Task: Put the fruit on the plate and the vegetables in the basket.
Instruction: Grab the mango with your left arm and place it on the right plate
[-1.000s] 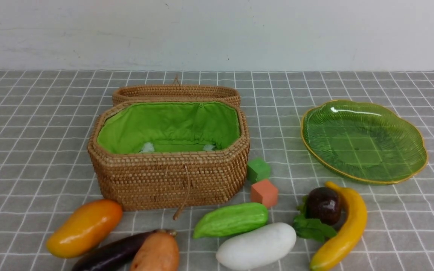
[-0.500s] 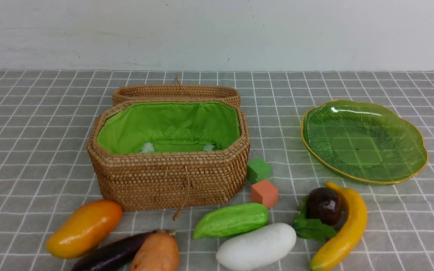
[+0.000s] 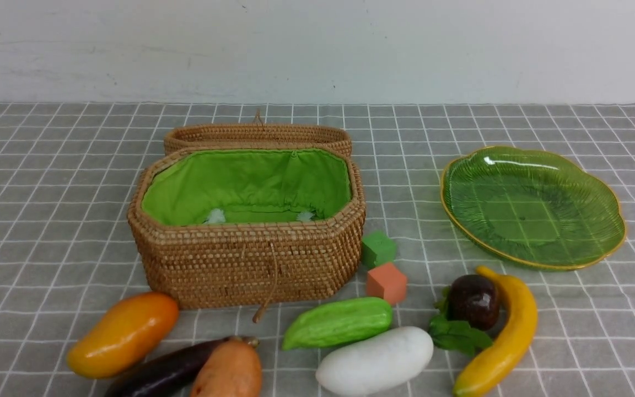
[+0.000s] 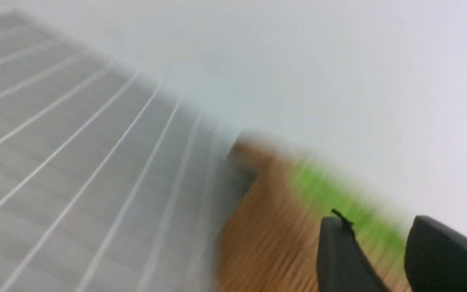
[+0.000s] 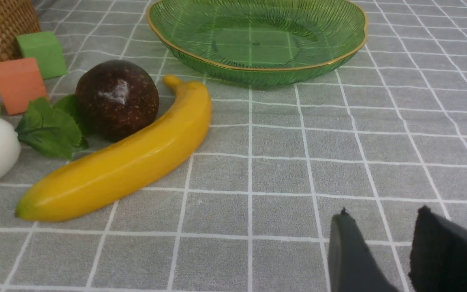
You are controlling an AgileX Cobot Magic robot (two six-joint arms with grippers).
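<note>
The basket point(image 3: 246, 264) stands open from above; a green cube point(image 3: 378, 249) and an orange cube point(image 3: 386, 283) crowd its right end, and the banana point(image 3: 507, 331) reaches almost to the plate point(image 3: 532, 207).

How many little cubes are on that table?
2. A green cube sits by the basket's right end; an orange cube lies just nearer the camera. More could hide behind the basket.

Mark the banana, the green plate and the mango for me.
banana point(image 5: 128, 162), right wrist view, middle of its body.
green plate point(image 3: 532, 207), front view, bare ribbed centre.
mango point(image 3: 123, 333), front view, middle of its body.
</note>
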